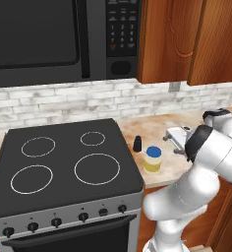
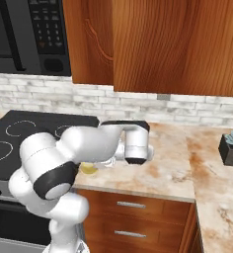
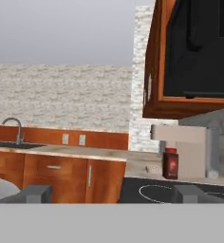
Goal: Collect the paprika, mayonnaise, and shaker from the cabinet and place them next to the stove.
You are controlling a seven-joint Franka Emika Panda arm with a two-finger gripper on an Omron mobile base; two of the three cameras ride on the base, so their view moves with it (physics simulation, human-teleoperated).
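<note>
On the counter just right of the stove (image 1: 64,192) stand the tiny black shaker (image 1: 136,143) and the blue-lidded mayonnaise (image 1: 153,159). My gripper (image 1: 171,138) hovers right of both jars, a little above the counter, pointing left across the cooktop. It is open; in the hand view its fingertips (image 3: 35,193) stand far apart around nothing. The hand view shows the paprika (image 3: 170,163), dark with a red lid, upright on the counter beyond the far side of the cooktop (image 3: 147,191). The cabinet (image 1: 172,39) hangs above the counter. My arm covers most of the mayonnaise (image 2: 89,169).
A black microwave (image 1: 39,39) hangs over the stove. A potted plant (image 2: 232,146) sits on the counter at the far right. Drawers (image 2: 131,205) lie below the counter. In the hand view a sink faucet (image 3: 12,127) shows on a distant counter.
</note>
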